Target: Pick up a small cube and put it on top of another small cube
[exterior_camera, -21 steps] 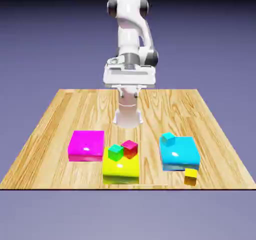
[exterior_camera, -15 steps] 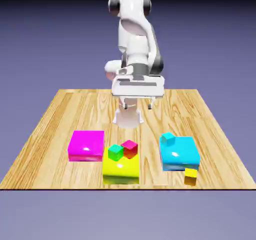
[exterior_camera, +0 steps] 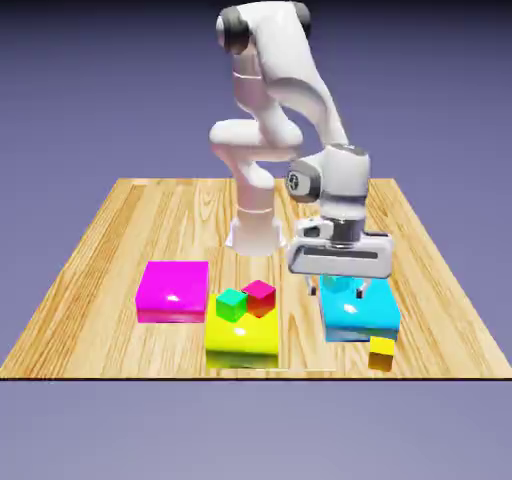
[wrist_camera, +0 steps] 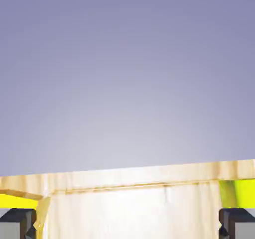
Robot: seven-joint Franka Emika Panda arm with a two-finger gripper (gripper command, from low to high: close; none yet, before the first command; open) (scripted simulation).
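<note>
You have the jaws [exterior_camera: 337, 291] released, their tips wide apart with nothing held between them. In the exterior view they hang over the back part of the blue block [exterior_camera: 362, 313], toward the view's right.

The yellow cube [exterior_camera: 381, 354], the one to pick up, sits just in front of the blue block, by its front corner on the exterior view's right and near the front edge of the surface [exterior_camera: 300, 328]. You can't tell from here whether it touches the block.

Behind the jaws you can make out the cyan cube [exterior_camera: 338, 282] at the back of the blue block, partly hidden.

The red cube [exterior_camera: 259, 298] is at the back of the yellow block [exterior_camera: 242, 338]. The green cube [exterior_camera: 231, 305] is close against it on the exterior view's left, so that side is crowded. Farther left you have the magenta block [exterior_camera: 173, 291], with nothing on top.

In the hand view you see the surface's edge, backdrop beyond it, and yellow patches near both tips.
</note>
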